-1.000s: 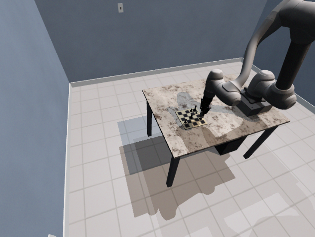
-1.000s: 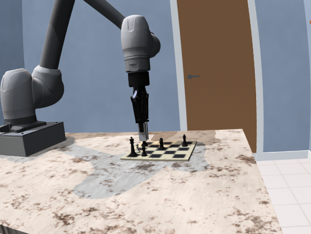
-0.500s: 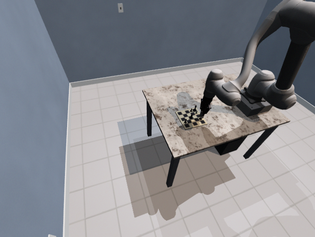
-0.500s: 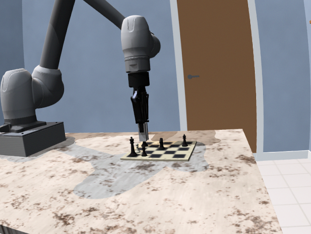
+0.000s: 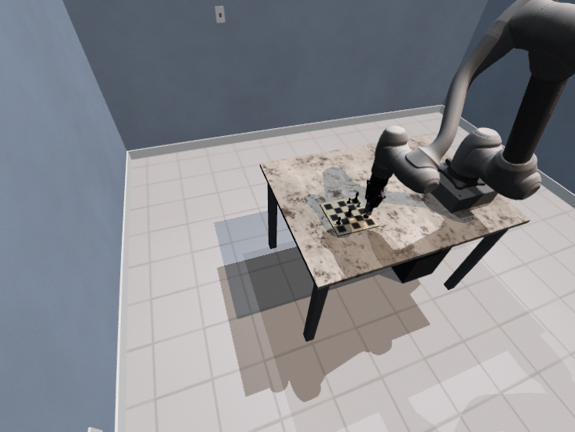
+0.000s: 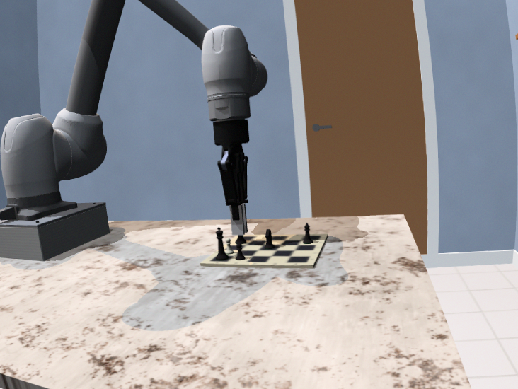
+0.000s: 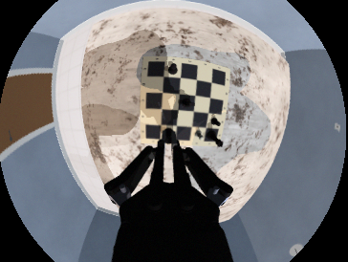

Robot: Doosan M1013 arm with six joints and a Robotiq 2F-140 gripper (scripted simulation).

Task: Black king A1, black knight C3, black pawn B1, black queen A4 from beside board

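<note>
The small chessboard [image 6: 272, 250] lies on the marble table. My gripper [image 6: 239, 230] points straight down over the board's robot-side edge, near its far corner. It is shut on the black queen [image 6: 240, 240], whose base is at or just above the board; I cannot tell if it touches. The black king [image 6: 219, 244] stands on the near corner on the robot side, with the black pawn [image 6: 240, 250] next to it on the front row. The black knight [image 6: 268, 238] stands further in. In the wrist view my fingers hide the queen.
A white pawn [image 6: 228, 245] stands close behind the king and pawn. Another black piece [image 6: 307, 233] stands on the row farthest from the robot, one square in from the far corner. The robot base [image 6: 50, 225] sits on the table to the left. The table edge runs to the right.
</note>
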